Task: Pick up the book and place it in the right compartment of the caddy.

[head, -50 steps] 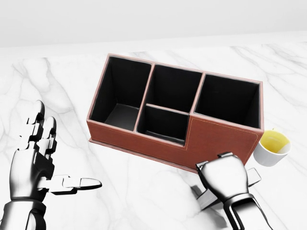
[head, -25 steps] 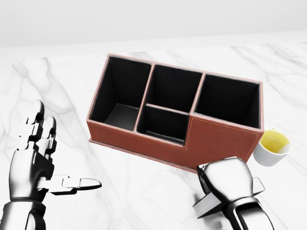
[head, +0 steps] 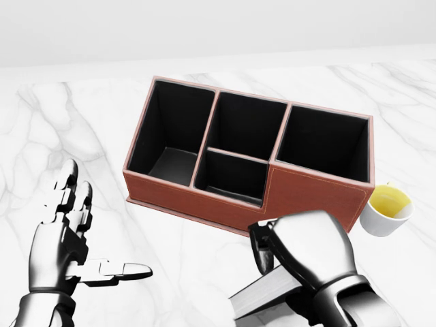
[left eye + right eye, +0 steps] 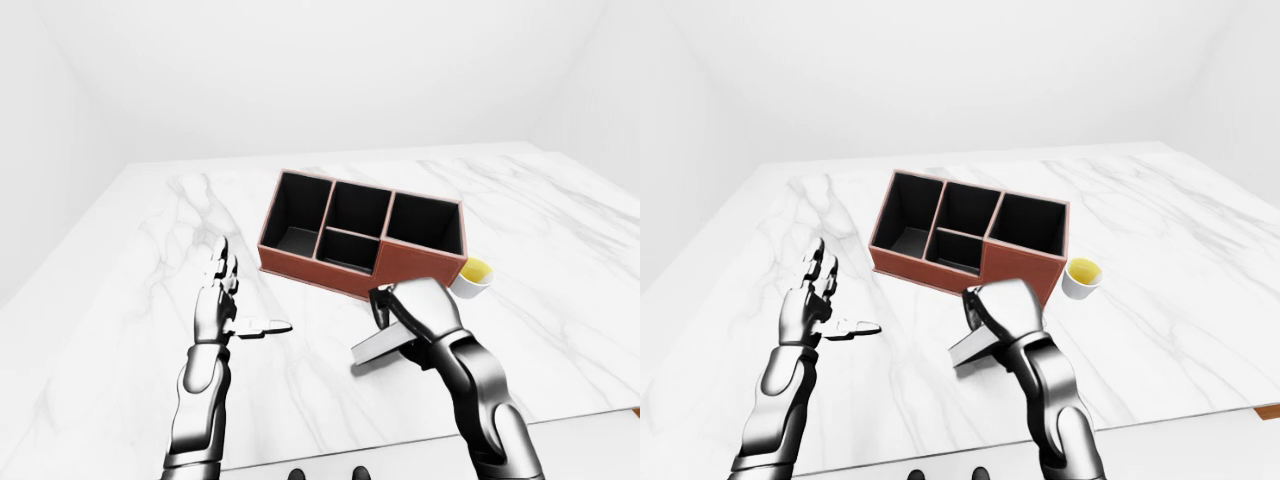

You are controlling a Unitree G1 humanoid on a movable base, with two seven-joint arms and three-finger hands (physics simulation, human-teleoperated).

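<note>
Carrying the book (image 3: 262, 294), clamped in the right hand (image 3: 310, 255), means lifting it clear of the marble surface (image 4: 150, 230), above the caddy (image 3: 245, 160) rim, then lowering it spine-down into the right compartment (image 3: 323, 143). Left hand (image 3: 65, 245) hovers apart, fingers spread. Avoid the cup (image 3: 386, 209).

Glossy chrome-silver segmented arms, each hand (image 3: 317, 255) with dark joints between blocky fingers.

Grey book (image 3: 262, 294) tilted, lifted off marble, just below brown four-compartment caddy (image 3: 310, 197); compartments empty.
</note>
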